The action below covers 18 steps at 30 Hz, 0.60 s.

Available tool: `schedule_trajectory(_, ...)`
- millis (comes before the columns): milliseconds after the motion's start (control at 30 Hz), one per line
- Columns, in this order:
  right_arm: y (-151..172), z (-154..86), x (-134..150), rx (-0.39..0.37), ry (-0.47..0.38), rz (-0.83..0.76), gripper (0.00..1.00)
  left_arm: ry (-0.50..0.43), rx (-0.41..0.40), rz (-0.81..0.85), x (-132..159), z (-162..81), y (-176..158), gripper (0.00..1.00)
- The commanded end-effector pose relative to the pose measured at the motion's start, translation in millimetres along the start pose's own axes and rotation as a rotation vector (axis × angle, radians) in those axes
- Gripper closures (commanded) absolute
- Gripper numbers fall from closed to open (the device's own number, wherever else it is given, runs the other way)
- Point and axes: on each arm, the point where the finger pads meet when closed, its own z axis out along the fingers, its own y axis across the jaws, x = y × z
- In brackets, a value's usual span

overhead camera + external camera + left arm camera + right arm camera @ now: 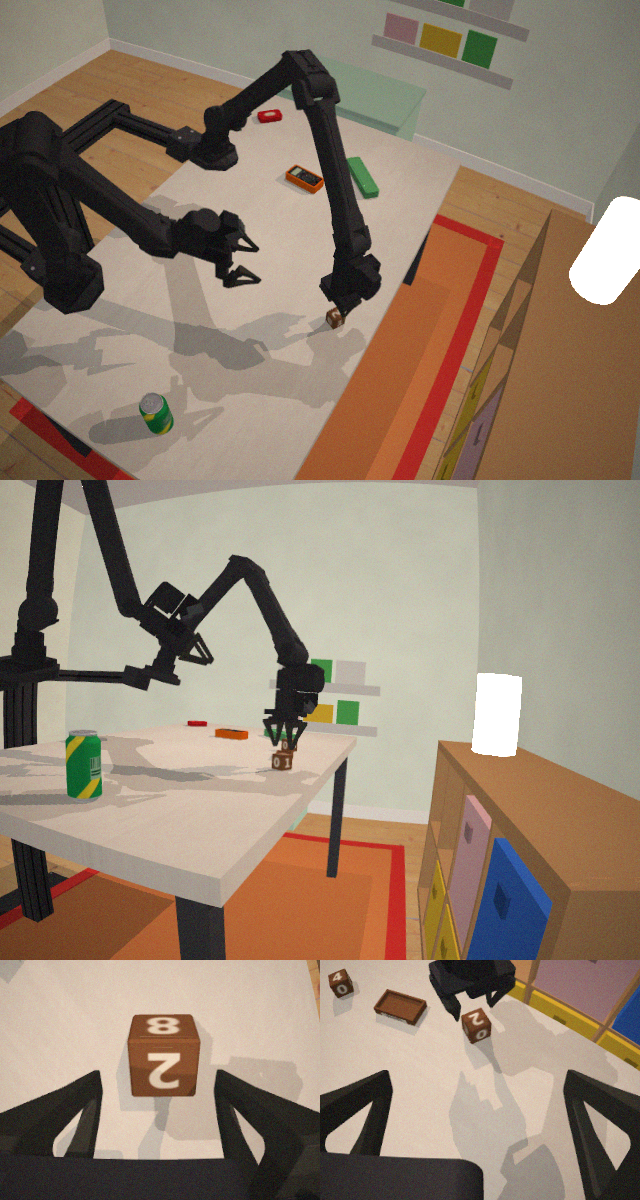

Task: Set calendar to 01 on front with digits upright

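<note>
left gripper, parted and unloaded, seems to be lining up on the cube; next, descend squarely and pinch. right gripper gapes wide.

The left arm goes up, bends at a high elbow, and comes down a long way. Its wrist is low, and its pincer points down. The two fingers are partly open, with nothing held in them.

The right arm is bent too, but its hand end is higher up. The right pincer tips down at a slant. Its fingers are wide open and hold nothing. The two pincers are well apart.
</note>
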Motion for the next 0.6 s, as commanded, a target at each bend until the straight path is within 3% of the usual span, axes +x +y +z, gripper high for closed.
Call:
schedule_trajectory(0, 0.8, 2.3, -5.2, -0.001, -0.006, 0.005, 0.0, 0.004, 0.013, -0.002, 16.2, 4.8, -13.2, 0.36)
schedule_trajectory(267, 0.8, 2.3, -5.2, -0.001, -0.006, 0.005, 0.0, 0.003, 0.021, -0.004, 20.0, 13.9, -17.4, 0.36)
schedule_trajectory(567, 0.8, 2.3, -5.2, -0.001, -0.006, 0.005, 0.0, 0.001, 0.014, -0.013, 3.0, 31.6, -13.9, 0.36)
